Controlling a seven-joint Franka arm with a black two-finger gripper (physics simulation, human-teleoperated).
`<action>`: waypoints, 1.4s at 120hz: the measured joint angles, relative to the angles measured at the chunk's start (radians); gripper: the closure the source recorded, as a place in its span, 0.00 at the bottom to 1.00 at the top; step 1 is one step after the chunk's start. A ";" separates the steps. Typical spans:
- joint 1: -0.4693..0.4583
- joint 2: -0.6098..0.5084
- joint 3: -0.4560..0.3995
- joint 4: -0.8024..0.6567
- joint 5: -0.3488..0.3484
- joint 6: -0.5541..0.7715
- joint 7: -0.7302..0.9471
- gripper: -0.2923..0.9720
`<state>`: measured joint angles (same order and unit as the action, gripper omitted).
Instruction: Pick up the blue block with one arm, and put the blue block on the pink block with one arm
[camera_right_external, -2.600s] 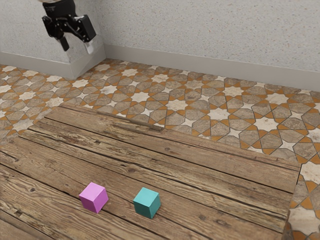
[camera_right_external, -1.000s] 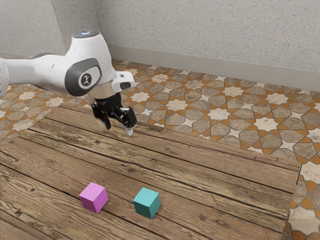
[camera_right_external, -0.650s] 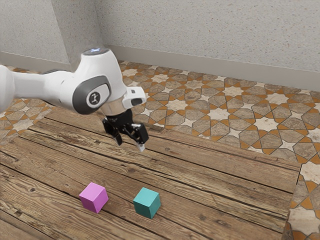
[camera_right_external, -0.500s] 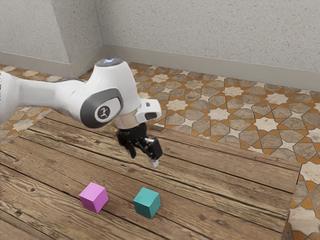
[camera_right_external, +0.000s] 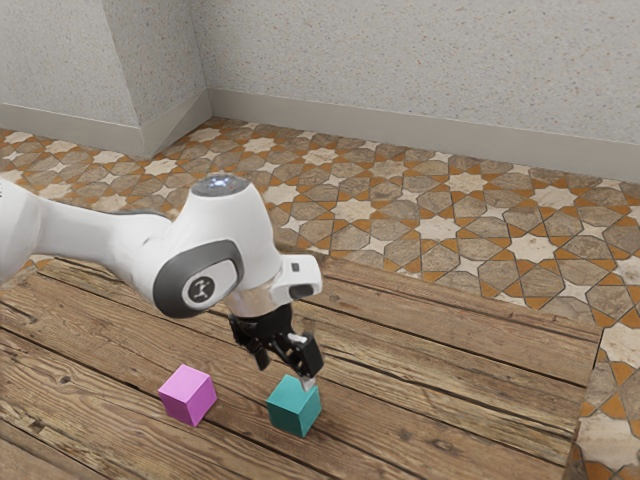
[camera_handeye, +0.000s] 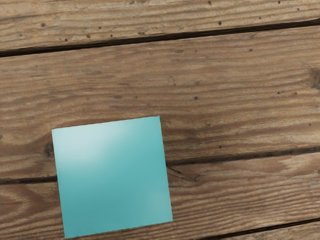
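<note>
A teal-blue block rests on the wooden table near its front, and the pink block sits a short way toward the exterior view's left of it. My gripper hangs open just above the blue block, fingertips close to its top face and touching nothing. From the hand's own camera the blue block lies flat on the planks directly under the hand, slightly turned against the wood grain.
The table is made of rough wooden planks; its far edge and the edge at the exterior view's right drop to a patterned tile floor. My white arm reaches in low from the exterior view's left, behind the pink block.
My arm has swung down from high near the wall and come forward across the table. In the last half second the hand dropped to just above the blue block. Neither block moved.
</note>
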<state>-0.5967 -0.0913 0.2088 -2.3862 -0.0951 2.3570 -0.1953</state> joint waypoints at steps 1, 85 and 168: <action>0.000 0.000 0.000 -0.002 0.000 0.002 -0.001 0.25; 0.018 0.099 -0.001 -0.030 0.000 0.090 -0.038 0.25; 0.027 0.185 -0.003 0.004 -0.006 0.123 -0.043 0.25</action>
<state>-0.5693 0.0939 0.2056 -2.3823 -0.1013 2.4795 -0.2385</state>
